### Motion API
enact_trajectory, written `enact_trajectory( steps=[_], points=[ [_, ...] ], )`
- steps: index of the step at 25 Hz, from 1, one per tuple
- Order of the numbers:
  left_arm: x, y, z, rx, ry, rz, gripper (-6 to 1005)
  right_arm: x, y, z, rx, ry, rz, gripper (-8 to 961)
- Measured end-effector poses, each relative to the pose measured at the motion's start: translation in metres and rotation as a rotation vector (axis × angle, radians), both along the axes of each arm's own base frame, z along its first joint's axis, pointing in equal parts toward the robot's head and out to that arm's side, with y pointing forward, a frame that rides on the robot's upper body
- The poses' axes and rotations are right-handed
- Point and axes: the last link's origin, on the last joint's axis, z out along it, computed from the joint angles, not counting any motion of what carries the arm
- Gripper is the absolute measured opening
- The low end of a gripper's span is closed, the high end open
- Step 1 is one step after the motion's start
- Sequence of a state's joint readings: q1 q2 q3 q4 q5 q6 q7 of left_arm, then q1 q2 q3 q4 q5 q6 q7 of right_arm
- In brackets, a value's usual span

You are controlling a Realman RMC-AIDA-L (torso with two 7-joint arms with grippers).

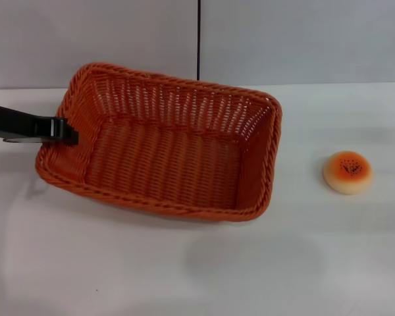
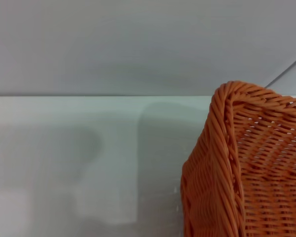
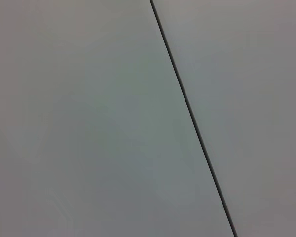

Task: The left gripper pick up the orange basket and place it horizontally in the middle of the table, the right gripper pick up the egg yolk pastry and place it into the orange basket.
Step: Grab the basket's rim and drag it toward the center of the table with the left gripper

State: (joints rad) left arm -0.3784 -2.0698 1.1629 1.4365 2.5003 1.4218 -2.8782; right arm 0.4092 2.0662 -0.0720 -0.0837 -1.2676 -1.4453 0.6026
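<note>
The orange basket (image 1: 171, 158) sits left of the middle of the white table (image 1: 184, 270), its long side running roughly left to right, and it is empty. My left gripper (image 1: 69, 131) reaches in from the left and is shut on the braided rim of the basket's left end. In the left wrist view a corner of the orange basket (image 2: 222, 163) fills the right side, with the table (image 2: 89, 158) to its left. The egg yolk pastry (image 1: 347, 172) lies alone on the table, well to the right of the basket. My right gripper is out of view.
A grey wall (image 1: 283, 39) with a dark vertical seam (image 1: 199, 39) stands behind the table. The right wrist view shows only that wall (image 3: 89, 118) and seam (image 3: 192, 118). Bare tabletop lies between the basket and the pastry and along the front.
</note>
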Motion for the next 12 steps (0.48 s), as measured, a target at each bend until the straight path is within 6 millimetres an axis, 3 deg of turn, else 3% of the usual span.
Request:
enact_trajectory(
  steps=[12],
  points=[
    [-0.0010, 0.0019, 0.0025, 0.025, -0.050, 0.005, 200, -0.0010, 0.0048, 0.0039, -0.001, -0.010, 0.007, 579]
  ],
)
